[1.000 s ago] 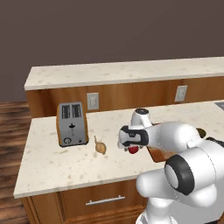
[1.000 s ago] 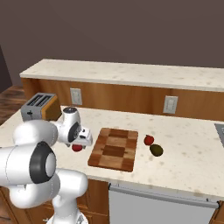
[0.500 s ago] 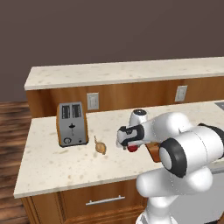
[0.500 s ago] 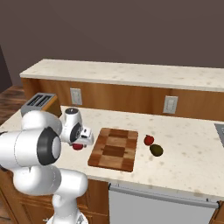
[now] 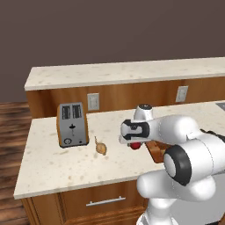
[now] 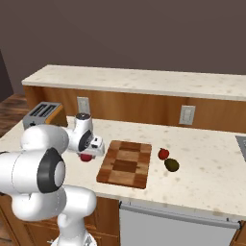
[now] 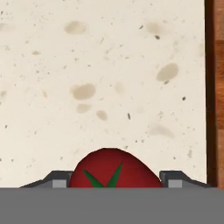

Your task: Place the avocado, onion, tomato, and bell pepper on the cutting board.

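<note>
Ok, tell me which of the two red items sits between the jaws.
The red one with green leaves, left of the cutting board. The other red one lies right of the board beside the avocado.

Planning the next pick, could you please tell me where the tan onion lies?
The small tan onion lies on the speckled counter in the left base view, just right of the silver toaster.

Two rear views (shared counter (image 5: 66,167))

Even, soft rendered light, bright on the counter (image 5: 66,162), dim on the back wall (image 6: 144,33), faint shadows beside produce, no glare, no blur, slightly coarse pixels, no edge distortion.
</note>
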Robot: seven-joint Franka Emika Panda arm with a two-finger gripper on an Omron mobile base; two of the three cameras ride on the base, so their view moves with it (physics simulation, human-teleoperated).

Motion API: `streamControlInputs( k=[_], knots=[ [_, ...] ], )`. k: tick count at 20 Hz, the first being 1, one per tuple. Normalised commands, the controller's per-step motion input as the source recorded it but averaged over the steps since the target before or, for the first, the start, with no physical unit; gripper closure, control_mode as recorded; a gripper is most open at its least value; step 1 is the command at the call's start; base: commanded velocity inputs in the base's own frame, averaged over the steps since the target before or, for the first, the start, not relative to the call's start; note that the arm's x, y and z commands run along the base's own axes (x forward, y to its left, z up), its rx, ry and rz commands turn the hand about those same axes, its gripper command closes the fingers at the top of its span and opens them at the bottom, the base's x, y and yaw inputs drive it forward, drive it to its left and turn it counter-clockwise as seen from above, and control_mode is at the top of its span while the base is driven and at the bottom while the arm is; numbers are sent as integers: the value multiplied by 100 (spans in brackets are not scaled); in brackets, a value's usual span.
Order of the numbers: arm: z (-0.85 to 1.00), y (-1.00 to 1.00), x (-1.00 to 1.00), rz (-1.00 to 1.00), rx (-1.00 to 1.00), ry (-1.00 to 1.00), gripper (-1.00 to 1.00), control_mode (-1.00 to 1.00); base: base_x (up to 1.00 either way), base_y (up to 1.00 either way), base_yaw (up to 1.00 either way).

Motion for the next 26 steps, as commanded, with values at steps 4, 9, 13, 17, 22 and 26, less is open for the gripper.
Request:
streamControlInputs(
  k=[4, 9, 13, 17, 22, 26],
  knots=[
    [33, -36, -9, 0, 3, -1, 100, -100, 0, 0, 0],
    [35, -44, -6, 0, 0, 0, 100, -100, 0, 0, 0],
    [40, -51, -10, 0, 0, 0, 100, -100, 0, 0, 0],
    [24, -54, 0, 0, 0, 0, 100, -100, 0, 0, 0],
    [2, -47, 10, 0, 0, 0, 100, -100, 0, 0, 0],
    [0, -25, 40, 0, 0, 0, 100, -100, 0, 0, 0]
  ],
)
